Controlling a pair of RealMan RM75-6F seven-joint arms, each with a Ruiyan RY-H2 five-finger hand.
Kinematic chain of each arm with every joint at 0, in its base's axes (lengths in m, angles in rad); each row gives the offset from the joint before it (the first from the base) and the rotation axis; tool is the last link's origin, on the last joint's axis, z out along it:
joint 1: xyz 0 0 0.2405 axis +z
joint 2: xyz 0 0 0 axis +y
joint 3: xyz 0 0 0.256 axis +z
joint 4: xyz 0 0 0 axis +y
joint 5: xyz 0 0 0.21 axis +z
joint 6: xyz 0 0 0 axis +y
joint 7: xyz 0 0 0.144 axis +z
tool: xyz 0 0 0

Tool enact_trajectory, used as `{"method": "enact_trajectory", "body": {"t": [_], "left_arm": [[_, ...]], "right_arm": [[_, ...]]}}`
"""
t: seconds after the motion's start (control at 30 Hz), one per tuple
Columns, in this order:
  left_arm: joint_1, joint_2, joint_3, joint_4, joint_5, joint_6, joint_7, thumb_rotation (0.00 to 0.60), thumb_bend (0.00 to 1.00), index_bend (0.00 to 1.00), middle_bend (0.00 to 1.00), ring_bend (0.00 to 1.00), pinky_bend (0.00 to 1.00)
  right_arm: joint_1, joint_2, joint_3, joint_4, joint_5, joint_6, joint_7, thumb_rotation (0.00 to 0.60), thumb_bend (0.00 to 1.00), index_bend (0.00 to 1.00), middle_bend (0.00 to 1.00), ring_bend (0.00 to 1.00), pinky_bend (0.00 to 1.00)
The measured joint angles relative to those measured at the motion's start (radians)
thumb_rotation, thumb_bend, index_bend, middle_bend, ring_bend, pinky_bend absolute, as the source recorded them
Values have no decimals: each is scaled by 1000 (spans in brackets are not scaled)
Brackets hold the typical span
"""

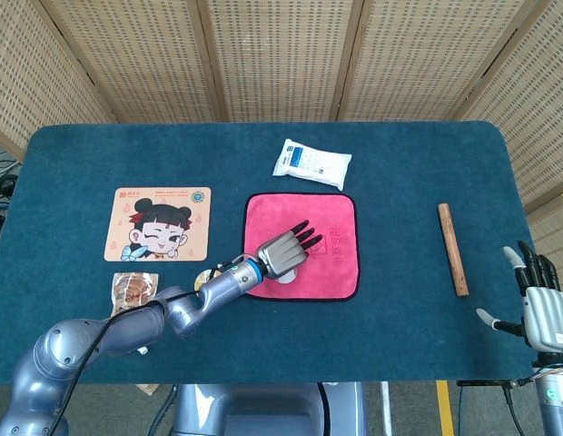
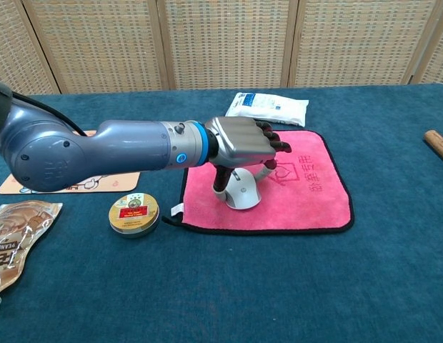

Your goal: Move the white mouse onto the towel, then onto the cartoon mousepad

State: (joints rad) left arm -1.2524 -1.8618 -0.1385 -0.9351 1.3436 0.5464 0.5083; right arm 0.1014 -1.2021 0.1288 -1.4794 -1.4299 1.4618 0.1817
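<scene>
Left hand [image 2: 243,143] over towel [image 2: 307,196] on teal table [image 1: 400,318].

Glossy grey-blue arm [image 2: 100,146] with a blue wrist ring, silver robot hand [image 2: 244,141], dark fingertips.

Left hand [image 1: 283,254] covers the white mouse [image 1: 285,275] on the towel [image 1: 331,259].

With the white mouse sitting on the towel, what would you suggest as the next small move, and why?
Probably close the left robot hand around the white mouse and lift it slightly. The mouse already rests on the pink towel, the fingers arch over it with the thumb beside it, and the cartoon mousepad lies to the left, waiting.
</scene>
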Motion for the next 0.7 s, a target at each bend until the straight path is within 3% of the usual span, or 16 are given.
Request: {"method": "enact_trajectory", "body": {"t": [0.27, 0.7], "left_arm": [[-1, 1, 5, -5, -5, 14, 4, 600, 38, 623, 0, 0, 0], [10, 32, 20, -17, 30, 69, -19, 600, 72, 642, 0, 0, 0]], "right_arm": [[-1, 0, 1, 0, 0, 2, 1, 600, 2, 59, 0, 0, 0], [-2, 1, 1, 0, 0, 3, 3, 600, 2, 59, 0, 0, 0]]}}
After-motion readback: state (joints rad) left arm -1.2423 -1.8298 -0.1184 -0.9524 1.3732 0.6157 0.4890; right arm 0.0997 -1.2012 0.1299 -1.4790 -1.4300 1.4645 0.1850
